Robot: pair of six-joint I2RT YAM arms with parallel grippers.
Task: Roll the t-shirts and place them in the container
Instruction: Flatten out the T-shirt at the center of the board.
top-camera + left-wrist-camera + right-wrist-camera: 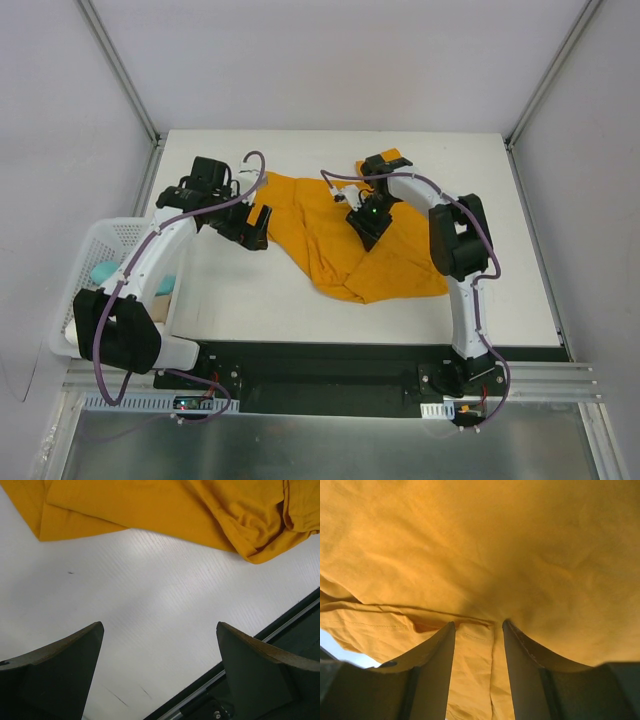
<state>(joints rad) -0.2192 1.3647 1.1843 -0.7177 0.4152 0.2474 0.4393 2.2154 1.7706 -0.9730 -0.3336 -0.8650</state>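
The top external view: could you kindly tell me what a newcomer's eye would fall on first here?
The bright orange t-shirt, lying crumpled across the middle of the white table, stands out at once. The right pincer sits on it, jaws narrowed on a fold, while the left pincer hangs open over bare table by the shirt's left edge. A white basket stands beside the table's left edge.

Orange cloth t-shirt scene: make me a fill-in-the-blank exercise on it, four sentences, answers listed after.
1. The crumpled orange cloth t-shirt lies on a white ____.
2. The left gripper hovers beside the shirt with its fingers ____.
3. The right gripper is down on the orange ____.
4. The white slatted plastic basket stands on the robot's ____ side.

Missing words: table; open; t-shirt; left.
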